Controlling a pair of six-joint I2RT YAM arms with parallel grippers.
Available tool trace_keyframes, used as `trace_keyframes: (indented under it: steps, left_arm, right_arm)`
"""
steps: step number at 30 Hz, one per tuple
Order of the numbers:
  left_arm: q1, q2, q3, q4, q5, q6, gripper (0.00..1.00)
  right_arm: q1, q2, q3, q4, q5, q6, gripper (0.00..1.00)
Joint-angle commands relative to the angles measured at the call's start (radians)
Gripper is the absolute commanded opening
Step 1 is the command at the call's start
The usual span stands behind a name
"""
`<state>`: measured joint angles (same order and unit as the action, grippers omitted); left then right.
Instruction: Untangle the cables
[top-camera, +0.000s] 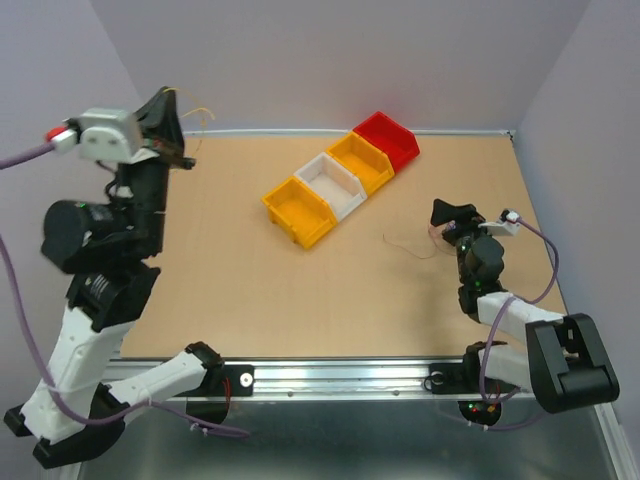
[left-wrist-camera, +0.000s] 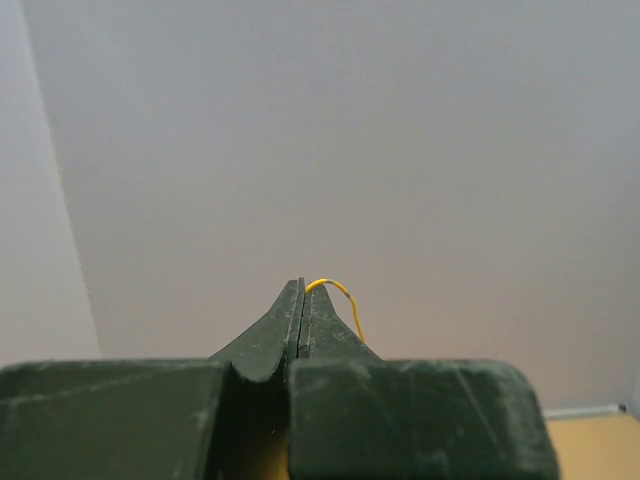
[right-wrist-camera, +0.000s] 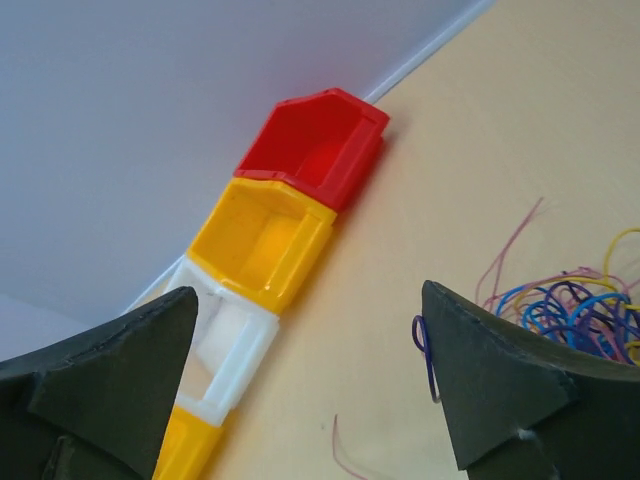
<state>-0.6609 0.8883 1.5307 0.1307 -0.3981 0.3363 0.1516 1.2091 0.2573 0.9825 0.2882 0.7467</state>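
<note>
Fingers tight on up-arching yellow wire

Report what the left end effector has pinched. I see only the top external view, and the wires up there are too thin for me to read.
Observer: The left wrist view shows the left end effector shut on a yellow wire, which loops out from between the tips.
Operator: Now give me the right one.
Observer: The right end effector is open, with nothing in its gap.
Operator: Locate the rest of the tangle.
Observer: The wad of cables, blue, purple, yellow and pink, lies on the table just beyond the finger on the right of the right wrist view.
</note>
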Motion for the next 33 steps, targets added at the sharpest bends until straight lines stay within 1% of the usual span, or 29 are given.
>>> trace_keyframes:
  steps: [1, 4, 5, 6, 8, 11, 12, 15, 16, 18, 19, 20, 22, 23, 24, 25, 26, 27, 28, 30, 31, 33]
  left_arm:
    - [-0.003, 0.118, -0.026, 0.003, 0.099, 0.012, 0.0]
    - [-0.003, 0.158, -0.029, 0.018, 0.133, -0.005, 0.0]
    - [-0.003, 0.167, -0.026, 0.021, 0.14, -0.009, 0.0]
    - [-0.003, 0.182, -0.015, 0.02, 0.16, -0.02, 0.0]
    - [-0.003, 0.205, -0.004, 0.015, 0.182, -0.036, 0.0]
    - [-0.003, 0.227, 0.022, -0.002, 0.231, -0.046, 0.0]
    - [-0.005, 0.244, 0.026, -0.008, 0.251, -0.052, 0.0]
    - [-0.005, 0.277, 0.049, -0.022, 0.278, -0.063, 0.0]
    - [-0.003, 0.287, 0.051, -0.025, 0.294, -0.069, 0.0]
    - [-0.005, 0.311, 0.048, -0.025, 0.311, -0.071, 0.0]
    - [-0.005, 0.322, 0.042, -0.025, 0.332, -0.074, 0.0]
    - [-0.005, 0.34, 0.039, -0.023, 0.352, -0.074, 0.0]
    - [-0.005, 0.357, 0.023, -0.002, 0.367, -0.072, 0.0]
    - [-0.005, 0.366, 0.004, 0.006, 0.377, -0.071, 0.0]
    - [-0.005, 0.385, -0.015, 0.018, 0.389, -0.063, 0.0]
    - [-0.005, 0.394, -0.015, 0.024, 0.393, -0.059, 0.0]
    - [-0.005, 0.402, -0.032, 0.029, 0.393, -0.056, 0.0]
    - [-0.005, 0.414, -0.044, 0.035, 0.393, -0.049, 0.0]
    - [-0.005, 0.419, -0.058, 0.062, 0.393, -0.049, 0.0]
    - [-0.003, 0.411, -0.128, 0.107, 0.393, -0.051, 0.0]
    - [-0.002, 0.402, -0.156, 0.162, 0.393, -0.062, 0.0]
    - [0.004, 0.362, -0.259, 0.228, 0.393, -0.086, 0.0]
  right_arm:
    - [-0.003, -0.13, -0.004, -0.066, -0.124, -0.099, 1.0]
    - [-0.004, -0.215, 0.019, -0.194, -0.167, -0.159, 1.0]
    - [-0.003, -0.235, 0.026, -0.217, -0.181, -0.173, 1.0]
    - [-0.003, -0.267, 0.033, -0.243, -0.226, -0.203, 1.0]
    - [-0.003, -0.293, 0.036, -0.246, -0.282, -0.231, 1.0]
    - [-0.004, -0.309, 0.054, -0.234, -0.475, -0.271, 1.0]
    - [-0.003, -0.298, 0.081, -0.225, -0.562, -0.28, 1.0]
    - [-0.003, -0.264, 0.118, -0.174, -0.694, -0.287, 1.0]
    - [-0.001, -0.237, 0.146, -0.162, -0.774, -0.285, 1.0]
    - [-0.001, -0.2, 0.18, -0.116, -0.843, -0.279, 1.0]
    - [0.0, -0.157, 0.212, -0.095, -0.901, -0.274, 1.0]
    - [0.003, -0.136, 0.229, -0.058, -0.923, -0.274, 1.0]
    - [0.017, -0.08, 0.278, -0.045, -0.977, -0.294, 1.0]
    - [0.037, -0.022, 0.308, -0.042, -0.997, -0.305, 1.0]
    - [0.058, 0.056, 0.388, -0.042, -1.041, -0.322, 1.0]
    - [0.059, 0.056, 0.433, -0.044, -1.041, -0.326, 1.0]
    - [0.078, 0.141, 0.476, -0.044, -1.114, -0.331, 1.0]
    - [0.086, 0.179, 0.572, -0.042, -1.153, -0.333, 1.0]
    - [0.098, 0.214, 0.614, -0.044, -1.197, -0.336, 1.0]
    - [0.127, 0.312, 0.693, -0.045, -1.245, -0.342, 1.0]
    - [0.134, 0.346, 0.761, -0.047, -1.267, -0.342, 1.0]
    - [0.163, 0.423, 0.809, -0.051, -1.31, -0.351, 1.0]
